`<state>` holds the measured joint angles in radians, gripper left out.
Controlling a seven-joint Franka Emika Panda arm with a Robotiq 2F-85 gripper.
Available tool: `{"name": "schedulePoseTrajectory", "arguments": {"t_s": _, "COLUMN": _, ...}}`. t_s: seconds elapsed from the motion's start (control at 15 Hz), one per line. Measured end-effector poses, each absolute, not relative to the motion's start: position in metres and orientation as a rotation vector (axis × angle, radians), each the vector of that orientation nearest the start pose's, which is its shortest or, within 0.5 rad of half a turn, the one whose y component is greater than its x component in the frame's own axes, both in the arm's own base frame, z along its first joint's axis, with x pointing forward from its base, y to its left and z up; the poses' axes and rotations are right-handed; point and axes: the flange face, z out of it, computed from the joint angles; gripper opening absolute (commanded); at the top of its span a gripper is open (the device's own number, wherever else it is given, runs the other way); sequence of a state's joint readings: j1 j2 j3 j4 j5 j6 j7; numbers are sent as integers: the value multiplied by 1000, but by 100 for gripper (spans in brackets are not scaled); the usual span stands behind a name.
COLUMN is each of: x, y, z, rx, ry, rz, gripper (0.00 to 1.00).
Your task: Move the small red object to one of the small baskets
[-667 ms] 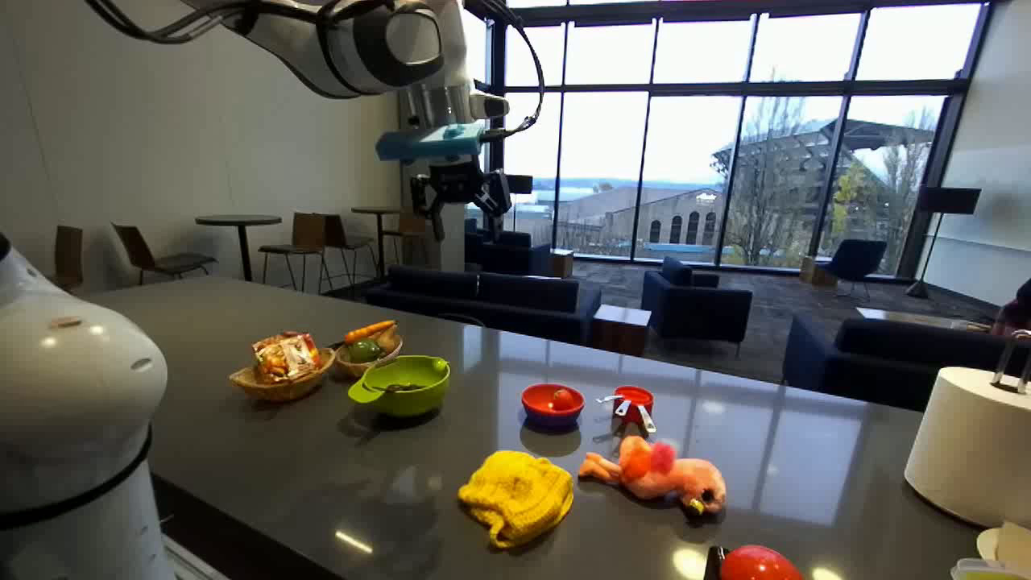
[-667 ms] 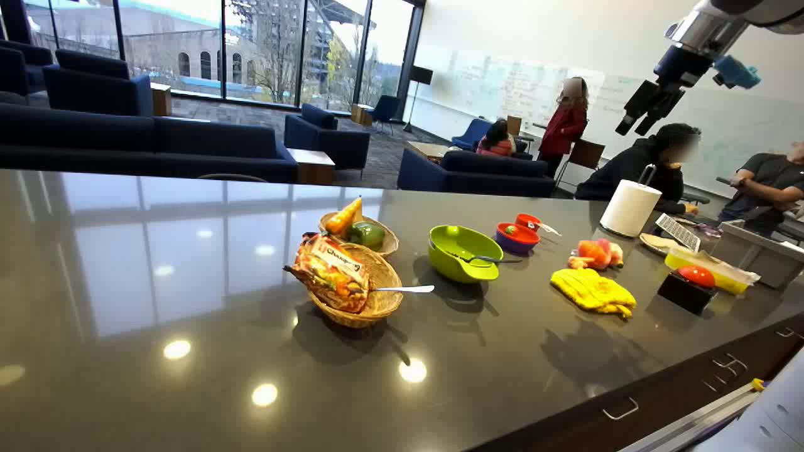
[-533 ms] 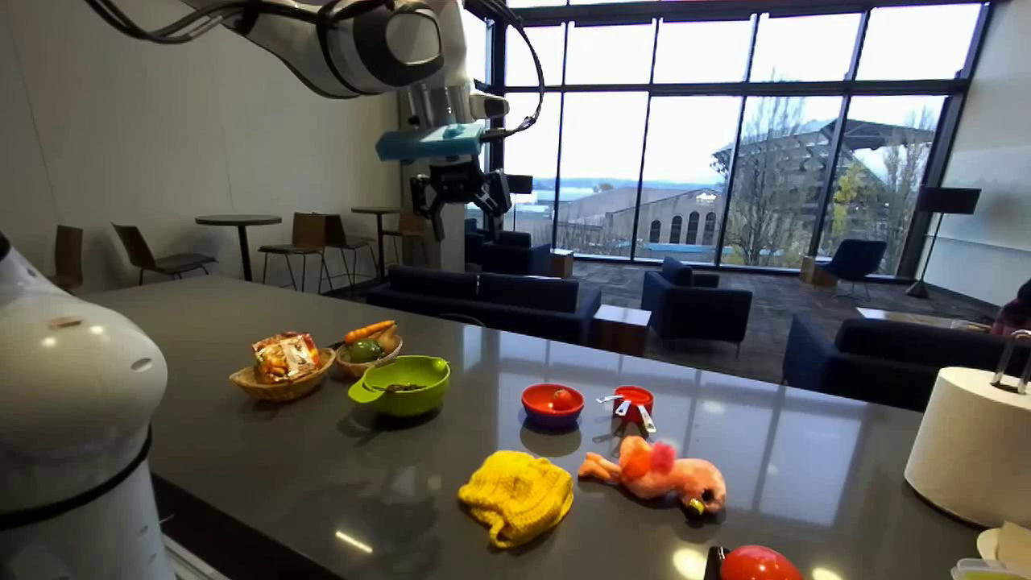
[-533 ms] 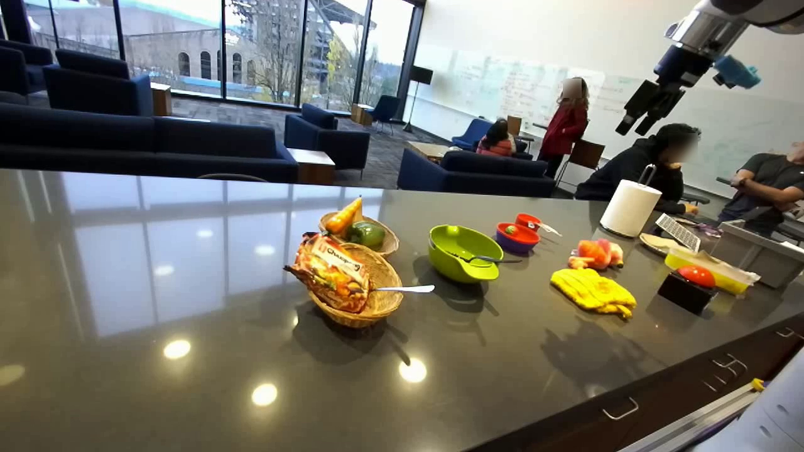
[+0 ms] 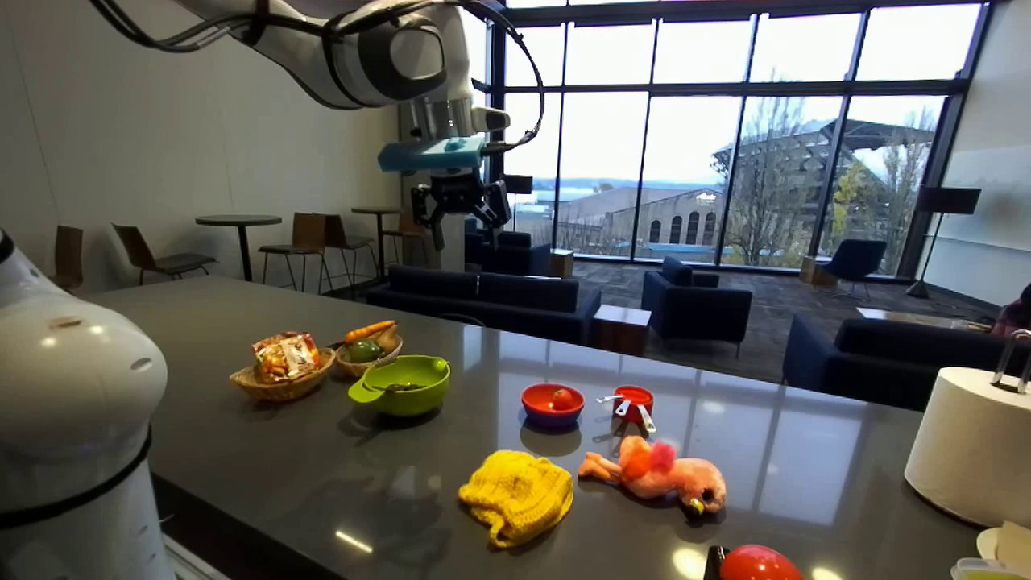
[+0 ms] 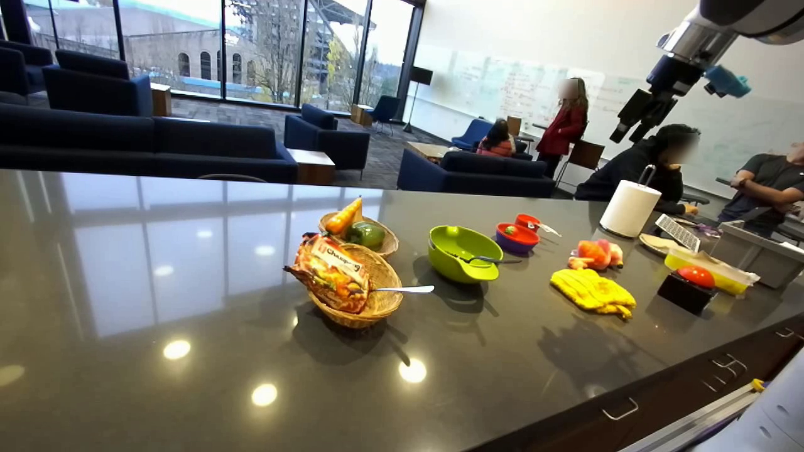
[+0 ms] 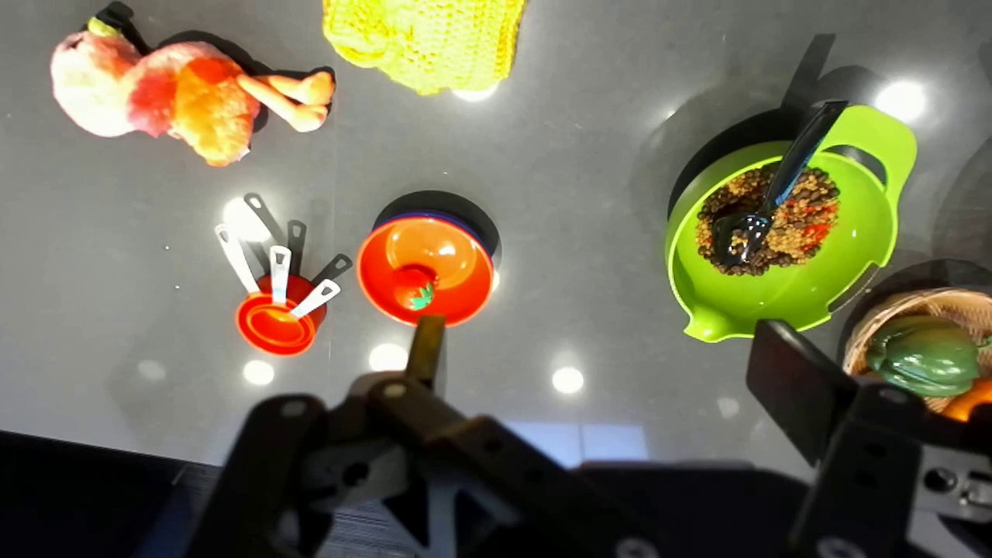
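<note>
The small red object fits the low round bowl (image 5: 552, 407), red inside and purple outside; a tomato-like red piece (image 7: 415, 288) with green leaves lies inside it. High above the counter, my gripper (image 5: 467, 234) stands open with nothing between its fingers. In the wrist view the gripper (image 7: 598, 325) has its left fingertip just over the bowl's edge in the picture, its right one by the green bowl (image 7: 783, 302). Two small wicker baskets show in both exterior views: the nearer basket (image 6: 355, 320) holds a colourful packet, the farther basket (image 6: 391, 240) vegetables.
Red measuring cups (image 5: 634, 400) with pale handles are beside the red bowl. A pink plush flamingo (image 5: 672, 477) and yellow knitted cloth (image 5: 515, 495) lie nearby. A glossy red dome (image 6: 696, 275) tops a black block; a paper towel roll (image 6: 630, 208) stands behind.
My gripper has come down slightly and shifted a little to the left in an exterior view. It stays open, and the things on the counter have not moved.
</note>
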<state>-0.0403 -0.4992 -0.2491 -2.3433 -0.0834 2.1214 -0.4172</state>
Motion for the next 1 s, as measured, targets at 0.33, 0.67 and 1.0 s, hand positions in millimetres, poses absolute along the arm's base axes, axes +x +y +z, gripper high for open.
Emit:
{"name": "schedulePoseTrajectory", "arguments": {"t_s": 0.33, "x": 450, "y": -135, "z": 481, "rx": -3150, "ry": -304, "rz": -389, "gripper": 100}}
{"name": "schedulePoseTrajectory", "arguments": {"t_s": 0.67, "x": 511, "y": -143, "z": 416, "rx": -3163, "ry": -322, "rz": -358, "gripper": 100}}
{"name": "schedulePoseTrajectory", "arguments": {"t_s": 1.0, "x": 579, "y": -176, "z": 378, "rx": -3178, "ry": -316, "rz": -315, "gripper": 100}}
